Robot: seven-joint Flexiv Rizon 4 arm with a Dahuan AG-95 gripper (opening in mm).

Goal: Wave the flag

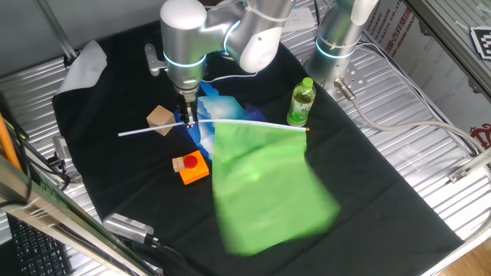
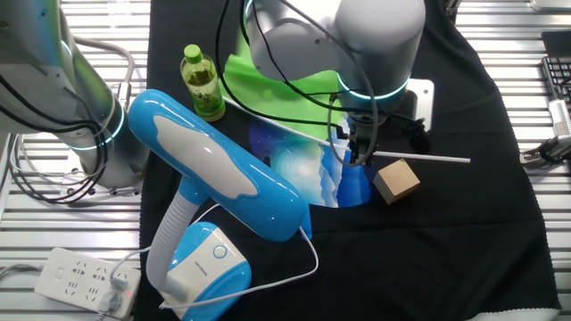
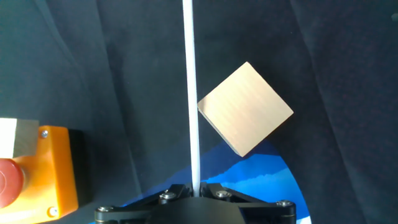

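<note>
The flag is a large light-green sheet [image 1: 268, 188] on a long thin white stick [image 1: 153, 130]. The sheet is blurred and hangs over the black cloth in front of the arm. It also shows in the other fixed view [image 2: 268, 80], mostly hidden behind the arm. My gripper [image 1: 188, 119] is shut on the stick near its middle, and holds it level above the table. In the hand view the stick [image 3: 191, 93] runs straight up from between the shut jaws. The gripper also shows in the other fixed view [image 2: 359, 156].
A wooden cube [image 1: 160, 117] lies beside the gripper, an orange box with a red button [image 1: 192, 166] in front. A green bottle [image 1: 301, 102] stands at the stick's sheet end. A blue and white cloth [image 1: 209, 115] lies underneath. A blue lamp [image 2: 214, 178] stands nearby.
</note>
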